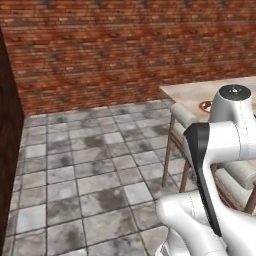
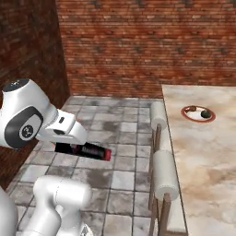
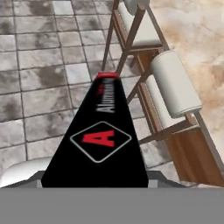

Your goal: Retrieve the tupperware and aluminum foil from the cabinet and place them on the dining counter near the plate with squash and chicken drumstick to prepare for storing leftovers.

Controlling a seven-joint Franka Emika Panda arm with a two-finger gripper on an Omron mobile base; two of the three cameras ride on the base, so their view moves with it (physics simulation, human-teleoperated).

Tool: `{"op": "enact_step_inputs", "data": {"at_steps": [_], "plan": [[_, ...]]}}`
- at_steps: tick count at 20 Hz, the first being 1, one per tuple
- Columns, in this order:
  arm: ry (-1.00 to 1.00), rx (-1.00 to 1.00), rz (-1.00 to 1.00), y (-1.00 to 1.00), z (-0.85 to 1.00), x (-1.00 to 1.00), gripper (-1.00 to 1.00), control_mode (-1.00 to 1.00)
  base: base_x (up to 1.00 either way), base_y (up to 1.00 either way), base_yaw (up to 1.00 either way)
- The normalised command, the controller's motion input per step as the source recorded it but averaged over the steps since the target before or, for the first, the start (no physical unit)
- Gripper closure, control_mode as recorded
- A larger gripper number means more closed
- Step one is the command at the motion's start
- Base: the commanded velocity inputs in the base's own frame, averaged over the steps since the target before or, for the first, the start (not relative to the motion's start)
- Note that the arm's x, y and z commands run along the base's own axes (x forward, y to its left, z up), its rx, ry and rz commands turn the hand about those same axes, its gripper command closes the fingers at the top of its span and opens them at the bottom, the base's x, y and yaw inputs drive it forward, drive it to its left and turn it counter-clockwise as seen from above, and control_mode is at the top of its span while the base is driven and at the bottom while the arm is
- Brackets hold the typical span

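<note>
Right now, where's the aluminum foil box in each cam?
Left base view: not in it; the arm fills the lower right.
Right base view: aluminum foil at left centre, held in the gripper, red end pointing right over the floor.
Hand view: centre, running up from the bottom edge, red end at top.
Shared landmark: the white-cushioned stools beside the dining counter.
</note>
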Motion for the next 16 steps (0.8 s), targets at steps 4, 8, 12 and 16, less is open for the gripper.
{"op": "enact_step_inputs", "data": {"at_steps": [4,8,12,16], "plan": [[0.0,0.0,0.0,0.0,0.0,0.0,1.0,1.0,0.98,0.26,-0.51],[0.0,0.0,0.0,0.0,0.0,0.0,1.0,1.0,0.92,0.25,-0.51],[0.0,0.0,0.0,0.0,0.0,0.0,1.0,1.0,0.81,0.22,-0.53],[0.0,0.0,0.0,0.0,0.0,0.0,1.0,1.0,0.61,0.2,-0.54]]}}
